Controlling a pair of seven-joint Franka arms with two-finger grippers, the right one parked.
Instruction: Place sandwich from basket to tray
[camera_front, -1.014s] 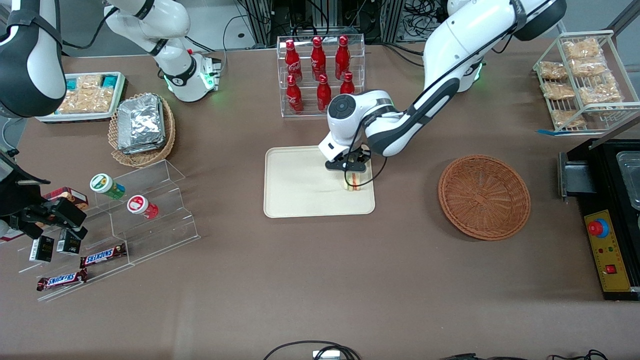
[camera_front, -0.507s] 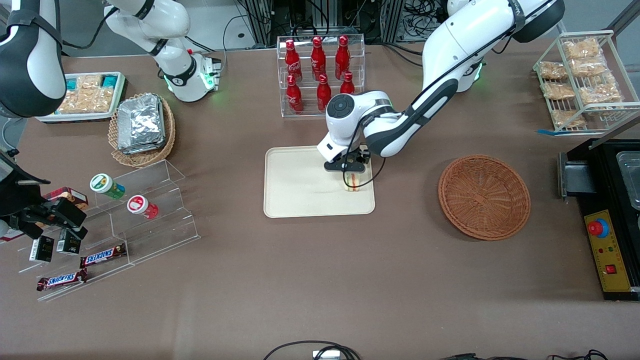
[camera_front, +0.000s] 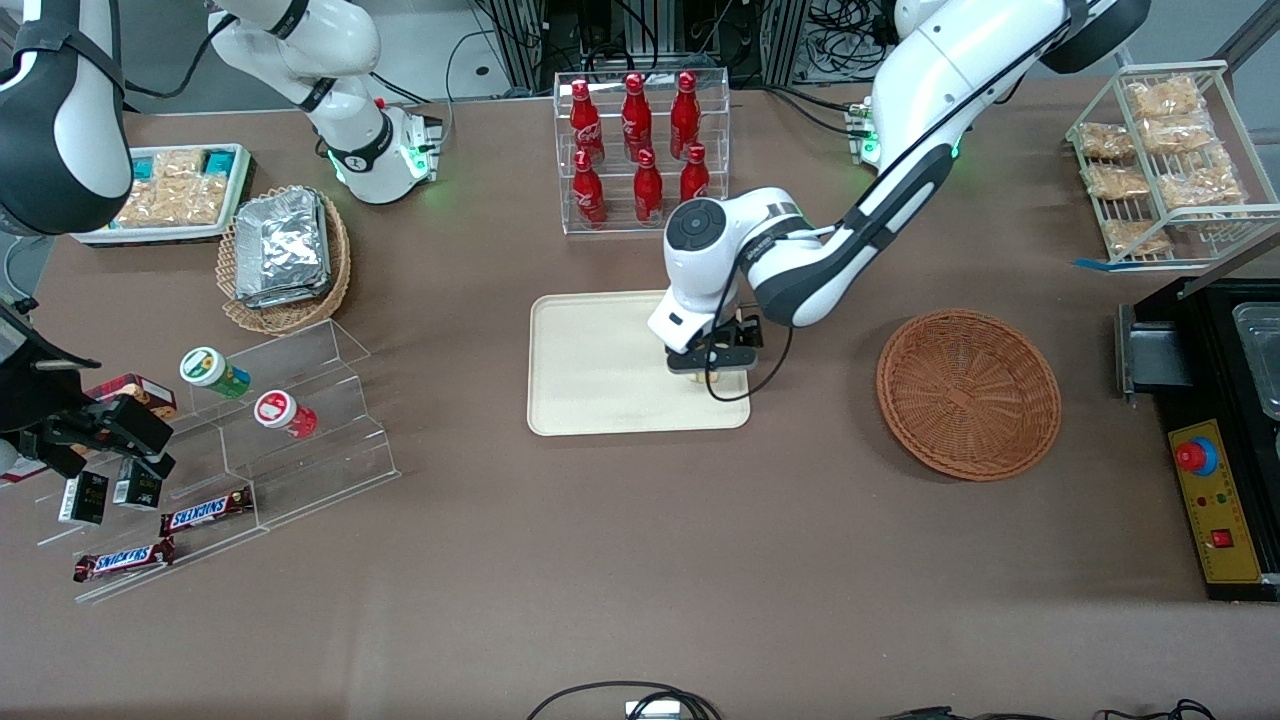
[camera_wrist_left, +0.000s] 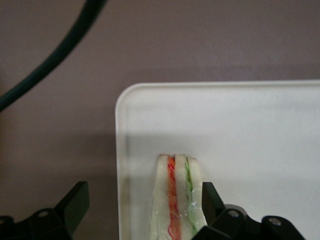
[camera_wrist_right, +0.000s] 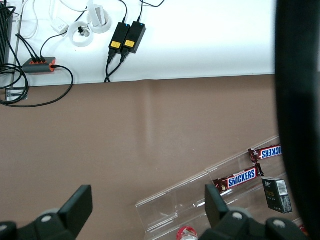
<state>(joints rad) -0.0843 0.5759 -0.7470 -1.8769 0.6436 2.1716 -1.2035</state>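
Gripper shifting nearer front camera since earlier, jaws spread, one finger clear of white-bread triangular sandwich standing by cream rectangular tray rim; you're not risking toppling it when lifting.

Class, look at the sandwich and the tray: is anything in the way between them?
Nothing visible. The sandwich already stands on edge on the tray, near its corner. The gripper hangs right over it, open, one finger close beside the bread and the other out over the table.
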